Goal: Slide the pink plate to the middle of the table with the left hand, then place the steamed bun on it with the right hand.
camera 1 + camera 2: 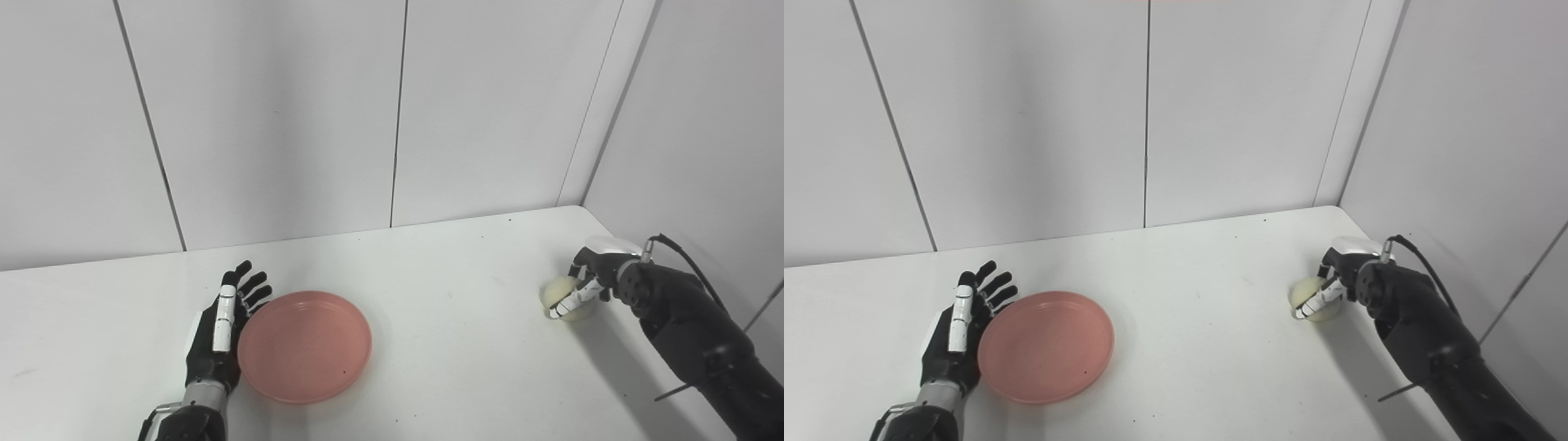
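A round pink plate (305,346) lies flat on the white table (447,306), left of centre. My left hand (223,331) is open, fingers straight and apart, with its edge against the plate's left rim. A pale steamed bun (563,299) sits on the table at the far right. My right hand (591,275) is closed around the bun, fingers over its top and front; the bun still rests on the table. In the right eye view the plate (1046,346), left hand (958,334), bun (1312,299) and right hand (1338,275) stand the same way.
White wall panels (398,110) close the table at the back and on the right. A thin black cable (686,257) runs from the right wrist. Bare tabletop lies between plate and bun.
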